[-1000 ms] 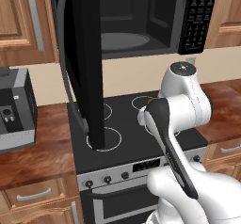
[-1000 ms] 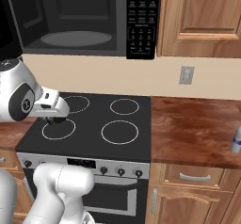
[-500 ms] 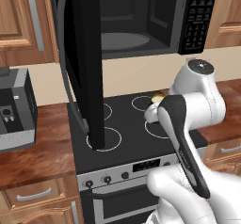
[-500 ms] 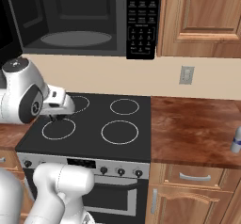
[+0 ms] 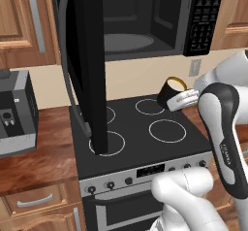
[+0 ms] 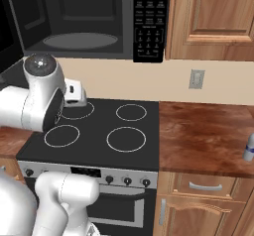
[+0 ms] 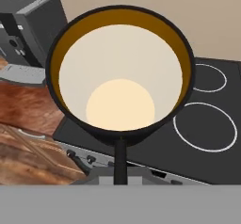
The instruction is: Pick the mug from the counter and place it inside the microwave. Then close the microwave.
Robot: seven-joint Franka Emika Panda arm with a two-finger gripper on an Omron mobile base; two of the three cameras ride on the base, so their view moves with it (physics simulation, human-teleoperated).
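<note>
pincer [image 7: 120, 159] grips the mug [image 5: 170, 92] by its handle, tilted above the stovetop [image 5: 145, 138], below the open microwave [image 5: 145, 21].

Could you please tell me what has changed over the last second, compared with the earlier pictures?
The arm has swung to the right across the stovetop and lifted, carrying the mug, which is now tilted above the rear burners. The gripper stays shut on the mug's handle. The microwave door is still open, its turntable bare, and the base has not moved.
</note>
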